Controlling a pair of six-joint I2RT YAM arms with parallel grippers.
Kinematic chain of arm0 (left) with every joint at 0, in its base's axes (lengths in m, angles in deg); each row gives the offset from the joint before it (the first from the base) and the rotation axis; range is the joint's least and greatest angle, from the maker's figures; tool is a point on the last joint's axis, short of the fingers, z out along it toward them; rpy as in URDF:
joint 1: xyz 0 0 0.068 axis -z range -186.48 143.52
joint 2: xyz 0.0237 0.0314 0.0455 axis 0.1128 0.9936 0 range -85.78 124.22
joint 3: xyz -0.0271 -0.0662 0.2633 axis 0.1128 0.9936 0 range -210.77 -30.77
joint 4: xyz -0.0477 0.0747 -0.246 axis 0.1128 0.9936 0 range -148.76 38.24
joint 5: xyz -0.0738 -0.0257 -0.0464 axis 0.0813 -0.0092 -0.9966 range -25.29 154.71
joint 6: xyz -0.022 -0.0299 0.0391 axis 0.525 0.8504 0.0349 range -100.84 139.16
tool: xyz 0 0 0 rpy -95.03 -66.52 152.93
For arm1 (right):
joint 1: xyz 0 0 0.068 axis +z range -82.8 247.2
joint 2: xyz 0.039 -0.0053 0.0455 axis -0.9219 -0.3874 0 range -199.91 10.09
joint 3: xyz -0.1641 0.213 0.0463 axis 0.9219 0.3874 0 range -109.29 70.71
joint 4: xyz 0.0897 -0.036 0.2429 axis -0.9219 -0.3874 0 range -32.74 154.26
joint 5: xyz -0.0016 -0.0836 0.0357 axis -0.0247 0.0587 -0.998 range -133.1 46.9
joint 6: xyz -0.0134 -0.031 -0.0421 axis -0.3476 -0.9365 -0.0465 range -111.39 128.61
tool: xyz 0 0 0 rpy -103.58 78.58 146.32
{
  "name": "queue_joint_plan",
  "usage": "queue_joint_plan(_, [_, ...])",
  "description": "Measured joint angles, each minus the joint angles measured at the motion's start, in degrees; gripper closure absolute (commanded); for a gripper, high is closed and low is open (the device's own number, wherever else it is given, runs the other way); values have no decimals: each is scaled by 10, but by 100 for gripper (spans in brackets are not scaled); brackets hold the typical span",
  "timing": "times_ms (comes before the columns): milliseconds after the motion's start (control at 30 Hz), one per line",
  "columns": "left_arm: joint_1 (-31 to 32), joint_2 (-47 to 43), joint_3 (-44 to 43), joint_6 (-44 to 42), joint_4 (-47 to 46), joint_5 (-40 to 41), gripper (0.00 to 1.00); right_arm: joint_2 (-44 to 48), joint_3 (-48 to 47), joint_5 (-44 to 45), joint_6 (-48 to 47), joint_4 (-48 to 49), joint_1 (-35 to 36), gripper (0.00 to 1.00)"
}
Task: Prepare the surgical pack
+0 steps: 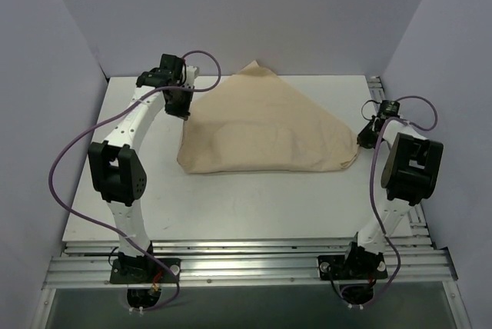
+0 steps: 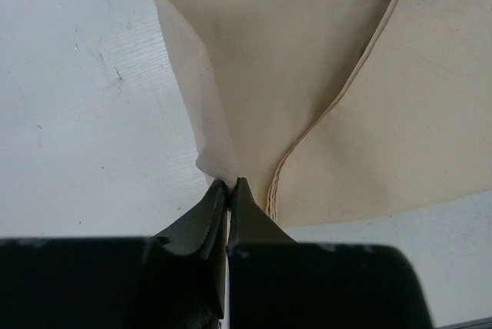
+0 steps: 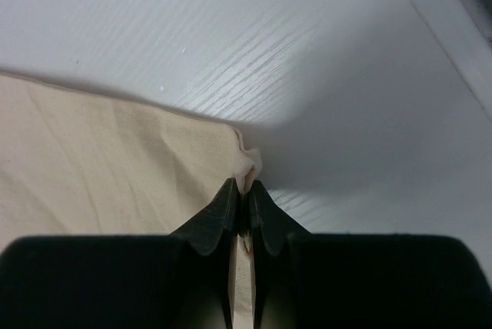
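Note:
The tan-beige cloth of the surgical pack (image 1: 265,133) lies folded over on the white table, roughly triangular, with a peak at the back. My left gripper (image 1: 181,108) is shut on the cloth's left corner (image 2: 219,167) and holds it well above the table. My right gripper (image 1: 366,135) is shut on the cloth's right corner (image 3: 247,166). The cloth shows in the left wrist view (image 2: 307,60) with a stitched hem, and in the right wrist view (image 3: 108,167) lying flat. The steel tray, forceps, gauze and green packets are hidden or out of view.
The white table (image 1: 231,206) has grey walls on the left, back and right. A metal rail (image 1: 419,217) runs along the right edge and another along the near edge, by the arm bases.

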State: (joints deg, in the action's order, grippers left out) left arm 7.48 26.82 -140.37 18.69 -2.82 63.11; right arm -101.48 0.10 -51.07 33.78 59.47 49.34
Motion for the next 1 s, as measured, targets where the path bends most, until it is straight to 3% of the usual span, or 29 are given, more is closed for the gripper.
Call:
queue_joint_plan(133, [-1,0,0,0,0,6,98,34,0,13,0,-30,40,100])
queue_joint_plan(467, [-2,-9,52,0,-22,37,98,167,-9,68,64,-49,292,100])
queue_joint_plan(733, [-2,-9,83,0,-42,60,98,120,-87,97,141,-48,456,100])
queue_joint_plan(1000, [-2,-10,98,0,-61,77,98,28,-178,97,180,-31,511,100])
